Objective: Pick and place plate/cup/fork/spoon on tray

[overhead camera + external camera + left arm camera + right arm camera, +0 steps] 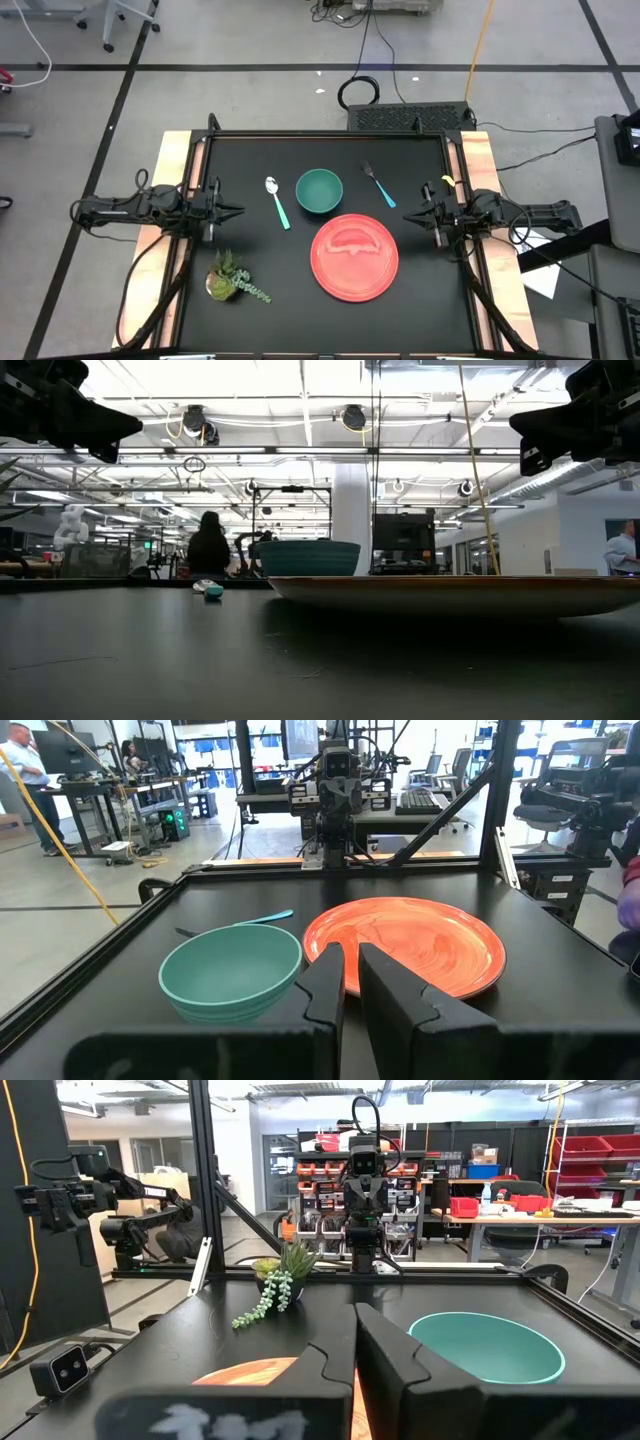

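Observation:
The teal-green cup (319, 190) stands on its base at the table's middle, just beyond the coral-red tray (355, 257), which lies flat. The spoon (276, 200) lies left of the cup and the fork (378, 184) lies right of it, both flat on the table. My left gripper (238, 211) hovers shut and empty at the table's left side, pointing toward the spoon. My right gripper (407, 213) hovers shut and empty at the right side, near the fork's handle. The left wrist view shows the cup (232, 970), the tray (420, 945) and the fork (262, 918).
A small potted plant (232, 278) with a trailing stem lies near the table's front left. Raised frame bars (330, 135) edge the black table. In the low view both grippers (120, 425) (525, 430) hang well above the tabletop. People show in the room behind.

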